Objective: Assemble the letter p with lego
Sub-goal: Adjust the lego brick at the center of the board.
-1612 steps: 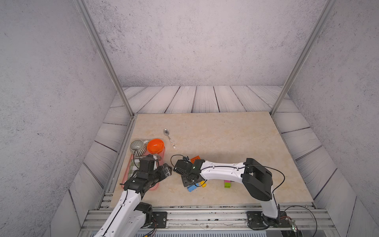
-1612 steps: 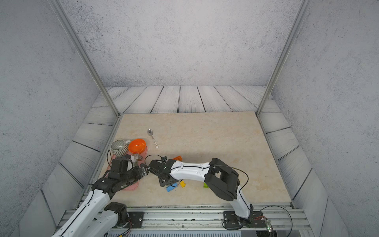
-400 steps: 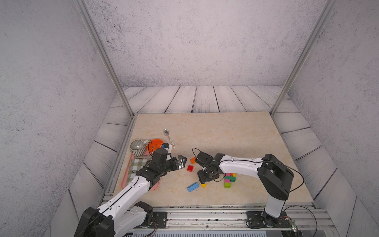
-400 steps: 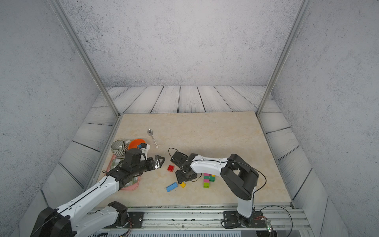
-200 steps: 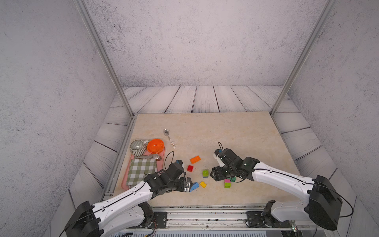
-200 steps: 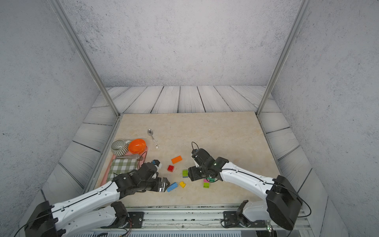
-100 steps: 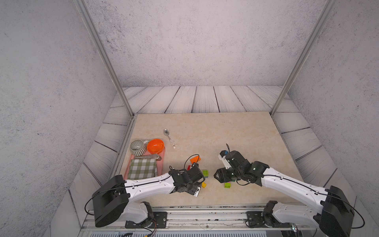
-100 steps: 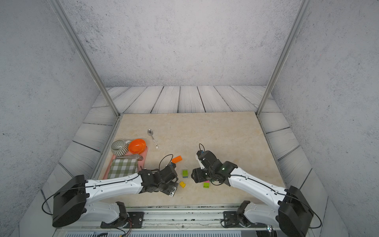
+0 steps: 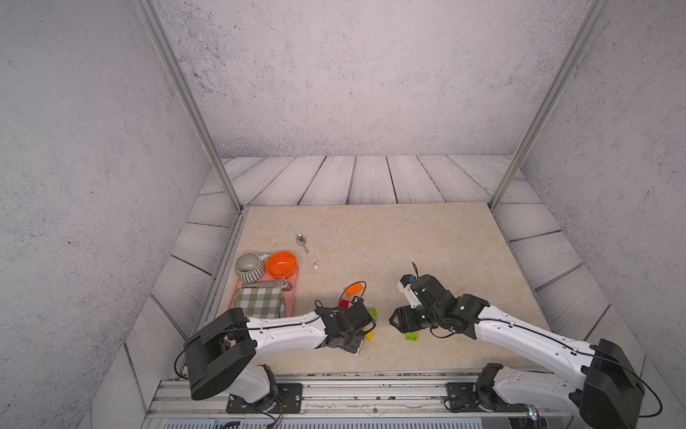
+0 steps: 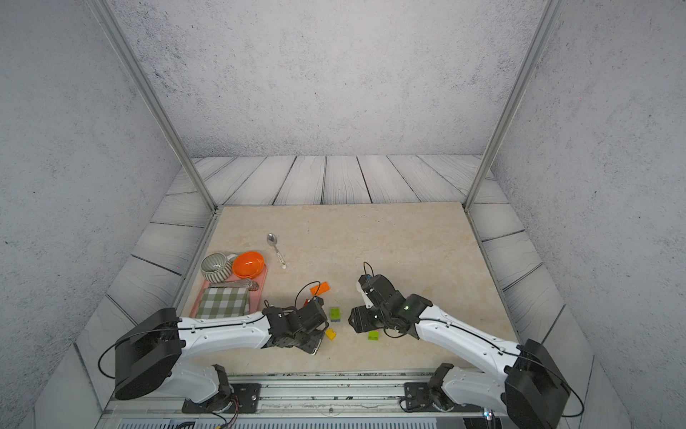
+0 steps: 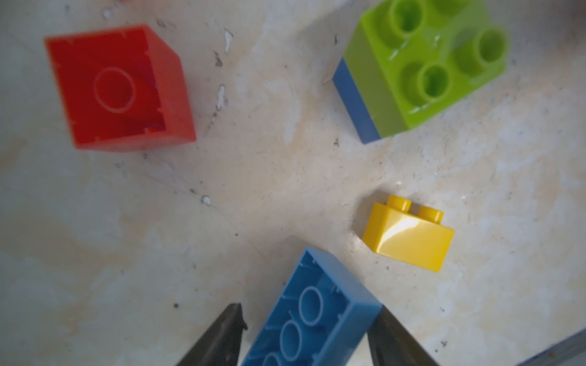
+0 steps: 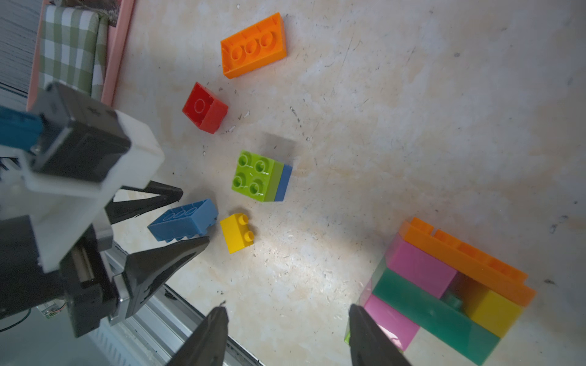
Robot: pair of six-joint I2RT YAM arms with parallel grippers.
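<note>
Since a second ago the left gripper (image 12: pixel 193 216) has pushed in toward lower centre and now covers the blue long brick (image 11: pixel 312 305), hiding it in both top views. The jaws straddle that brick but are not clamped: in the left wrist view one fingertip touches its corner and a gap shows on the other side. It lies on the tabletop (image 9: pixel 408 241) with its hollow underside showing.

The small yellow brick (image 11: pixel 409 240) is just beside it. In the same view the lime square brick (image 11: pixel 425 63) on a blue plate (image 11: pixel 355 104) is upper right, and the red square brick (image 11: pixel 120 85) is upper left, hollow side showing. The orange long brick (image 12: pixel 253 46) is near the top of the right wrist view, also hollow side showing.

The right gripper (image 12: pixel 287 312) is spread, with bare table between its fingers. The joined block of orange, pink, green and yellow bricks (image 12: pixel 444 285) is lower right in that view, close beside one finger; contact is unclear.

The pink tray (image 9: pixel 291 301) with the checked cloth (image 9: pixel 260 301) is at lower left in the top view.
</note>
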